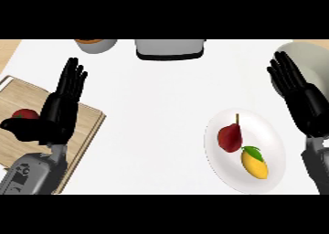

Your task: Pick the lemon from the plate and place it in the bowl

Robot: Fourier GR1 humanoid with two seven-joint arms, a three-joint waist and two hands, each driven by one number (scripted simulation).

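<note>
A yellow lemon [255, 165] with a green leaf lies on the near part of a white plate [268, 132] at the right. A dark red pear-like fruit [230, 137] lies beside it on the same plate. The pale bowl [314, 61] sits at the far right corner, partly hidden behind my right hand [303, 98]. That hand is open, fingers straight and pointing away, to the right of the plate and apart from the lemon. My left hand [59, 107] is open too, fingers up, over the wooden board at the left.
A wooden cutting board [86, 123] at the left holds a red fruit [24, 114] behind my left thumb. At the far edge stand a grey appliance [171, 49] and a cup [96, 45] with an orange top.
</note>
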